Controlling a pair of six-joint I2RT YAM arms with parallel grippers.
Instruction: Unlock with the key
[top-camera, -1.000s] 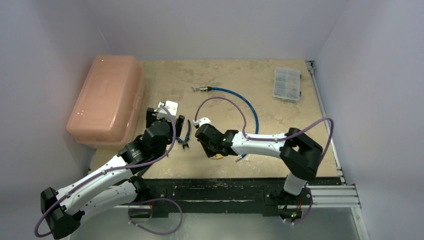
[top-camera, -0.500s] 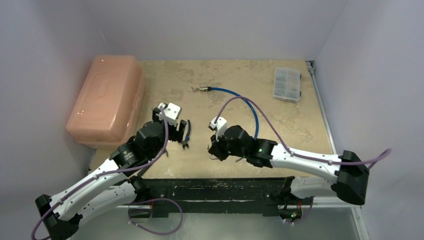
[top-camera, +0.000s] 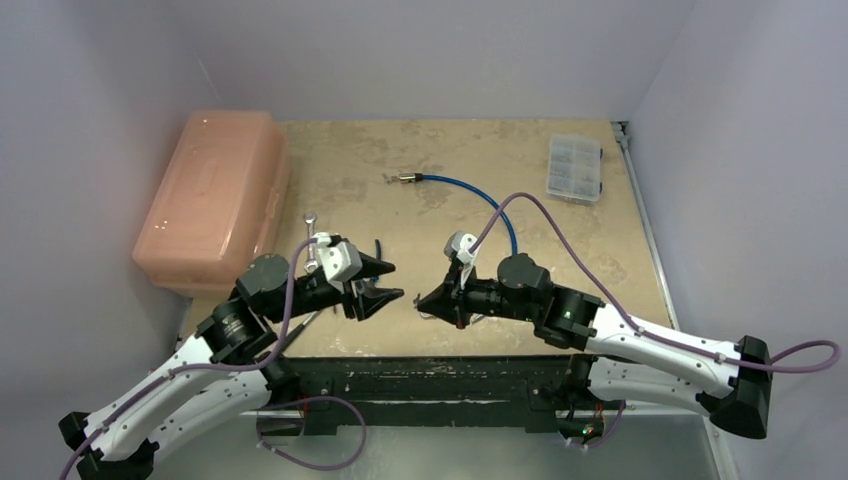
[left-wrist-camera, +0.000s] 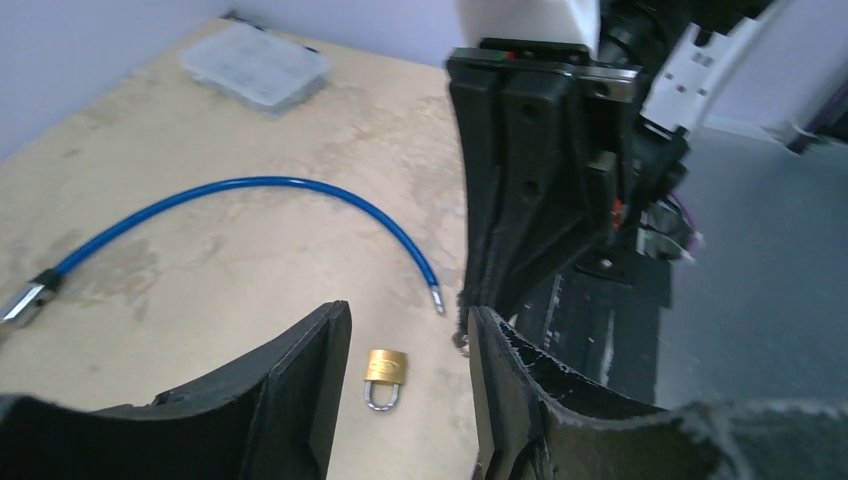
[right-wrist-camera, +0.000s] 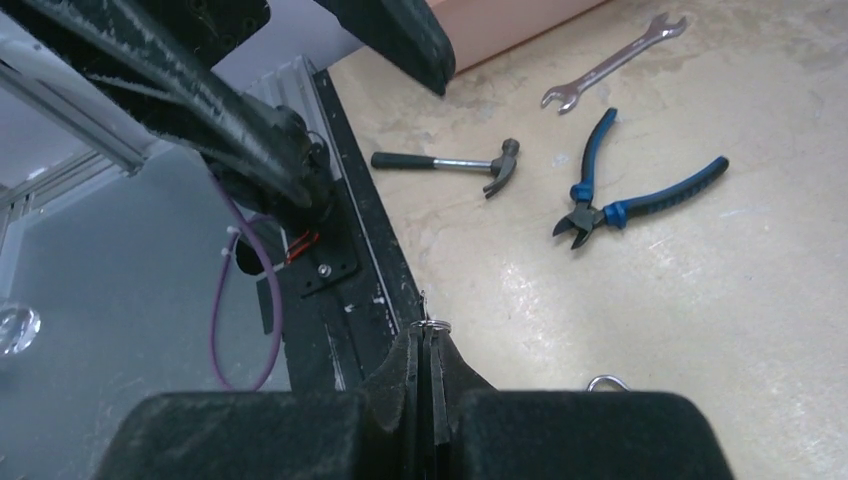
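My right gripper (right-wrist-camera: 428, 338) is shut on the key (right-wrist-camera: 430, 322). Only its small ring and a thin silvery tip stick out past the pads. From above, the right gripper (top-camera: 421, 300) points left and faces my left gripper (top-camera: 395, 281) across a short gap. In the left wrist view the left gripper (left-wrist-camera: 408, 322) is open with nothing between its fingers. The small brass padlock (left-wrist-camera: 385, 372) lies flat on the table below it, shackle toward me. The shackle's loop (right-wrist-camera: 607, 382) also peeks out beside the right gripper's body.
A blue cable (top-camera: 482, 196) curves across the middle of the table. A pink lidded box (top-camera: 210, 200) stands at the left, a clear organiser (top-camera: 575, 168) at the back right. Blue-handled pliers (right-wrist-camera: 640, 195), a small hammer (right-wrist-camera: 450, 163) and a wrench (right-wrist-camera: 612, 62) lie near the left gripper. The black front rail (top-camera: 450, 372) is close.
Both arms have swung round until their grippers face each other near the front edge. The left jaws have narrowed. The right gripper has stayed shut.
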